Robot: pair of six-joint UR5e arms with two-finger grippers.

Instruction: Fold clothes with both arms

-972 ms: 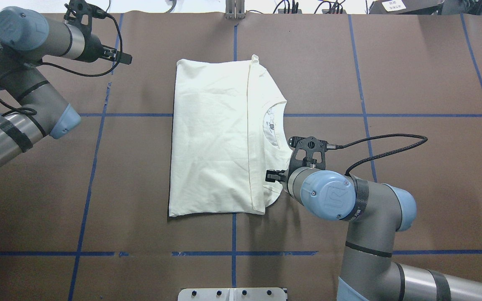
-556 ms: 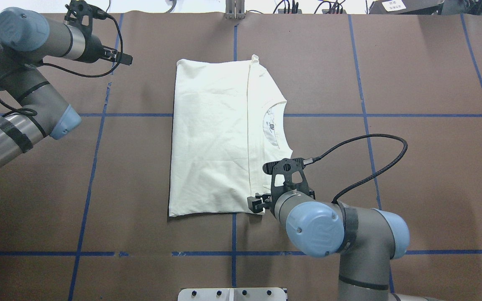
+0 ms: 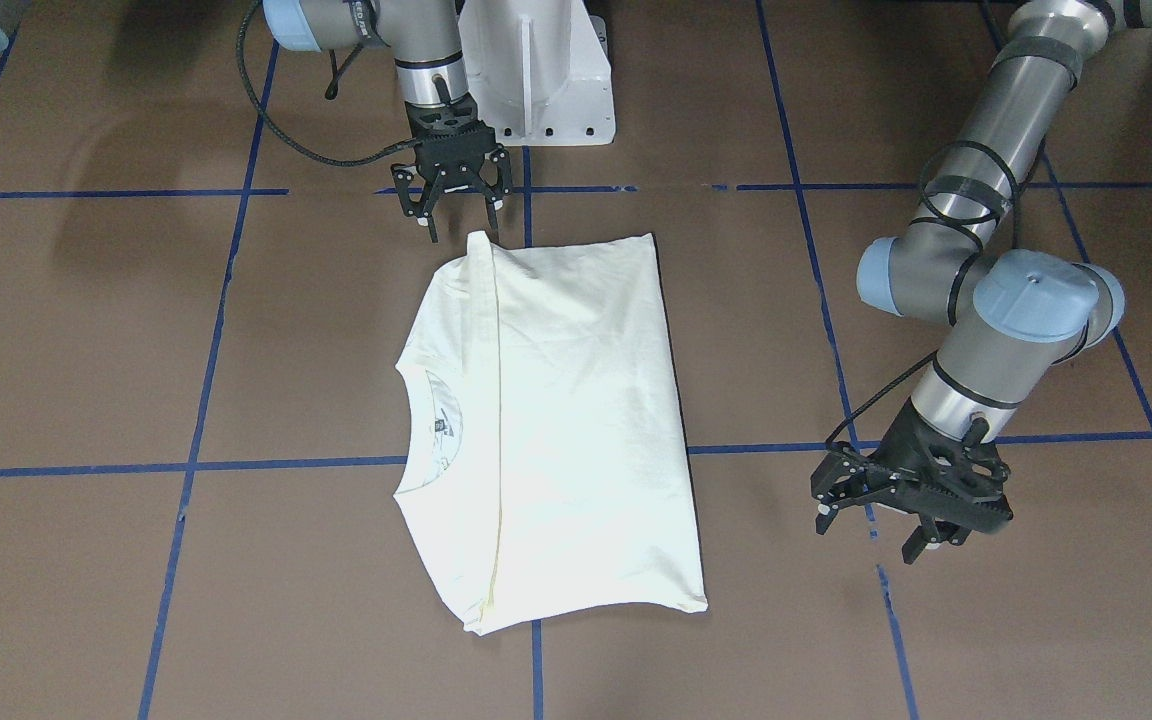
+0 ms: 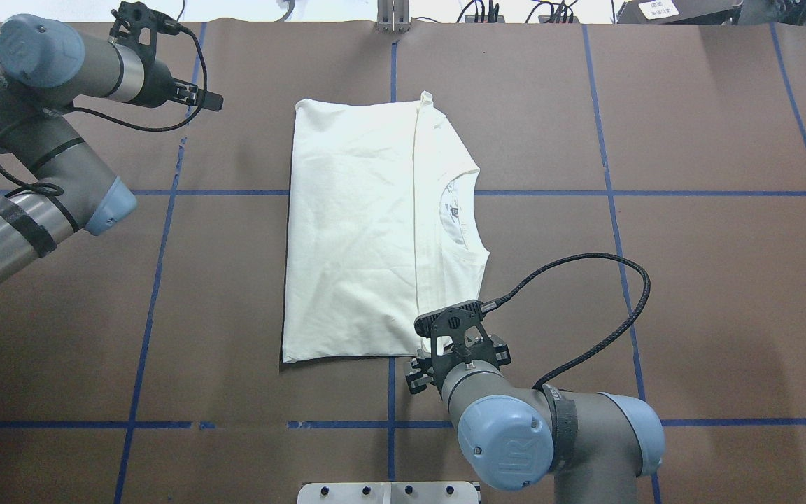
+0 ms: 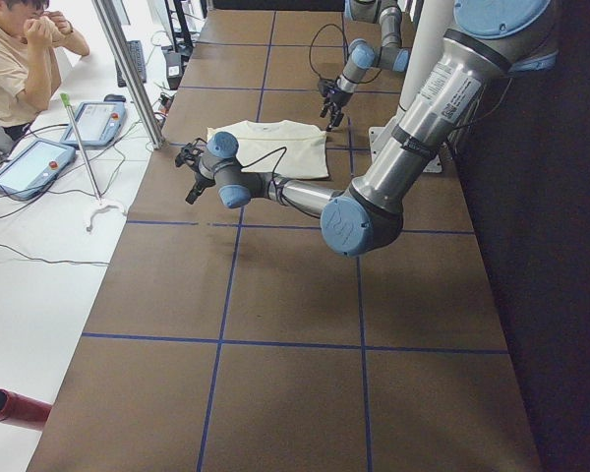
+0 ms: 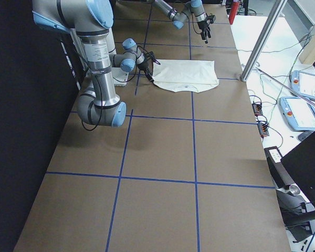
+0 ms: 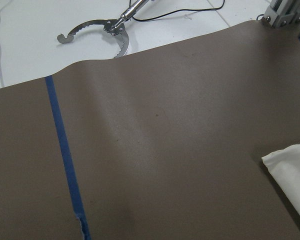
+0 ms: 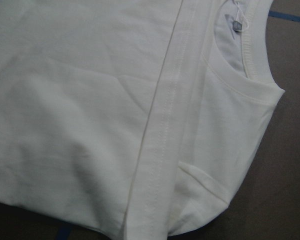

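1. Brown paper-covered table fills the scene, ruled into big squares by blue tape lines.
2. Far left in the overhead view, here's the grey jointed left arm with its light-blue caps, stretched along the far side of the table, well apart from the garment.
3. Its black pronged left gripper hangs over bare paper with the prongs spread wide and nothing between them. Its wrist camera catches just one cream corner at the edge of its view.
4. Centre stage is the cream long-sleeved T-shirt, folded into a tidy rectangle, plain side up. It lies flat across the crossing of the tape lines.
5. A stitched hem edge runs the length of it, and the panel to its left is laid over the neck part.
6. Right of that seam the round neck opening shows, a small label inside it.
7. Lower right now: the grey jointed right arm comes in from the robot's side.
8. Its black pronged right gripper is poised just beside the shirt's near edge, by the end of the seam. The fingers are splayed apart and grip no cloth.
9. Behind it in the front-facing view stands the white pedestal base.
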